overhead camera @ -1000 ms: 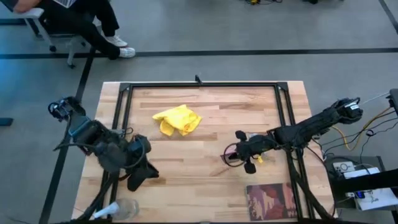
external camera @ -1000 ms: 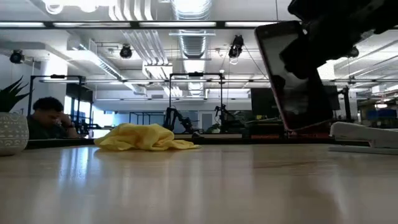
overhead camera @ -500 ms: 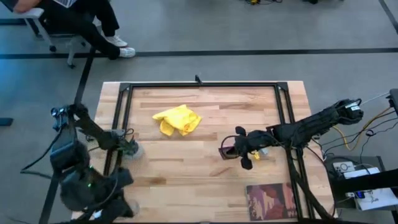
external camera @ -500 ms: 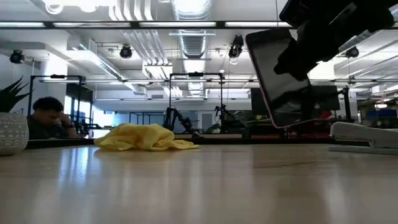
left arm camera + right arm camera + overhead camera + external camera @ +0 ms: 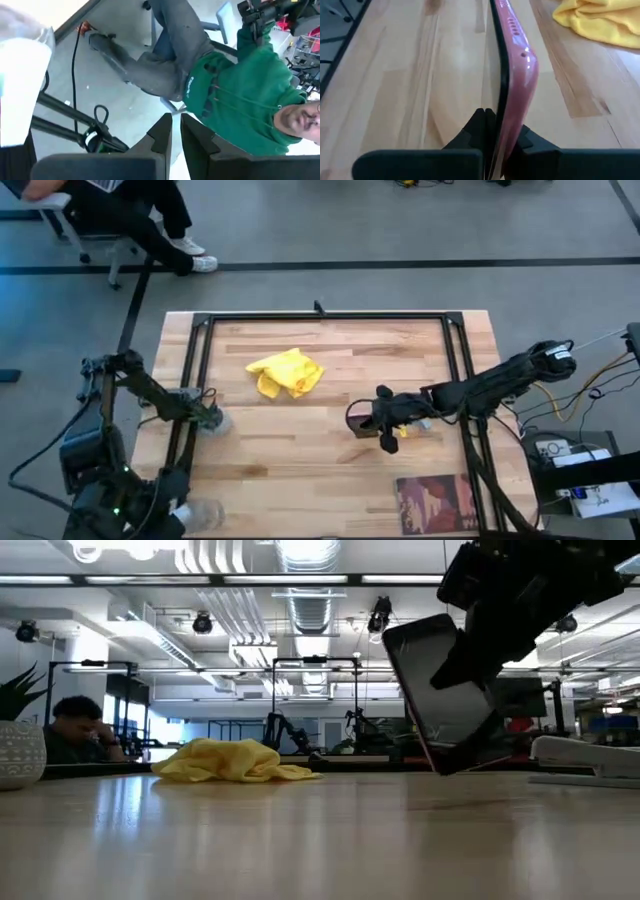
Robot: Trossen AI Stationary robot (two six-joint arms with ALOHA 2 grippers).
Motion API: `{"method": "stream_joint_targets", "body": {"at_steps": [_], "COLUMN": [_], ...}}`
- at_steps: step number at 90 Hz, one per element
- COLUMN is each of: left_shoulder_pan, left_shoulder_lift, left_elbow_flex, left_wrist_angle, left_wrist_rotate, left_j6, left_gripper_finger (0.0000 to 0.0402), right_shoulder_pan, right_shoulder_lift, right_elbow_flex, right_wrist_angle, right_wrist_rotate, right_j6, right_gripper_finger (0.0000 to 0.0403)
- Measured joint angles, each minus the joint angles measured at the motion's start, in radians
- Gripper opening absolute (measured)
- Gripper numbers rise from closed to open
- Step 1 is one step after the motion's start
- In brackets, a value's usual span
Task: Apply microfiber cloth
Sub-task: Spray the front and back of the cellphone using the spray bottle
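The yellow microfiber cloth (image 5: 286, 372) lies crumpled on the far half of the table, touched by no gripper; it also shows in the low view (image 5: 230, 760) and the right wrist view (image 5: 600, 20). My right gripper (image 5: 383, 423) is near mid-table, right of the cloth, shut on a black phone in a pink case (image 5: 440, 690). My left arm is folded back off the table's near-left corner (image 5: 120, 490). Its gripper (image 5: 176, 132) has its fingers almost together with nothing between them. My right gripper pinches the phone between its two fingers, one on the dark screen side and one on the pink back (image 5: 512, 127), near one end of the phone. The fingers come from the table's right. The phone is tilted, edge up, lifted clear of the wood.
A clear spray bottle (image 5: 200, 515) lies at the near-left corner. A reddish book (image 5: 435, 505) lies at the near right. Black frame rails (image 5: 320, 317) border the tabletop. A person in a green top (image 5: 240, 85) shows beyond the left arm. Bare wood lies between cloth and phone.
My right gripper has carried the phone a little toward the table's left edge and down, and the phone has tipped further over. My left arm has drawn back from the table's near-left part and now sits off the near-left corner.
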Motion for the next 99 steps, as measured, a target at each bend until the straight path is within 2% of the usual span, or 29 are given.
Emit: {"method": "stream_joint_targets", "body": {"at_steps": [14, 22, 48, 73, 86, 99], "left_shoulder_pan": [0.009, 0.012, 0.037, 0.042, 0.042, 0.045], "left_shoulder_lift": [0.0, -0.001, 0.001, 0.016, 0.006, 0.005], "left_elbow_flex": [0.0, -0.001, -0.001, -0.001, -0.001, -0.001], "left_wrist_angle": [-0.153, -0.218, -0.371, -0.372, -0.372, -0.365], "left_wrist_rotate": [0.129, 0.169, 0.172, 0.163, 0.147, 0.137], "left_j6": [-0.066, -0.068, 0.075, 0.165, 0.156, 0.134], "left_gripper_finger": [0.0021, 0.0021, 0.0021, 0.0025, 0.0056, 0.0121], "right_shoulder_pan": [-0.023, -0.035, -0.083, -0.13, -0.145, -0.152], "right_shoulder_lift": [0.064, 0.089, 0.098, 0.098, 0.098, 0.098], "right_elbow_flex": [0.0, 0.0, 0.016, 0.026, 0.027, 0.027], "right_wrist_angle": [0.076, 0.116, 0.13, 0.135, 0.133, 0.133], "right_wrist_rotate": [0.0, -0.002, -0.003, -0.002, -0.002, -0.003], "right_j6": [-0.012, -0.022, -0.046, -0.055, -0.056, -0.057], "right_gripper_finger": [0.0004, 0.0004, 0.0004, 0.0004, 0.0004, 0.0004]}}
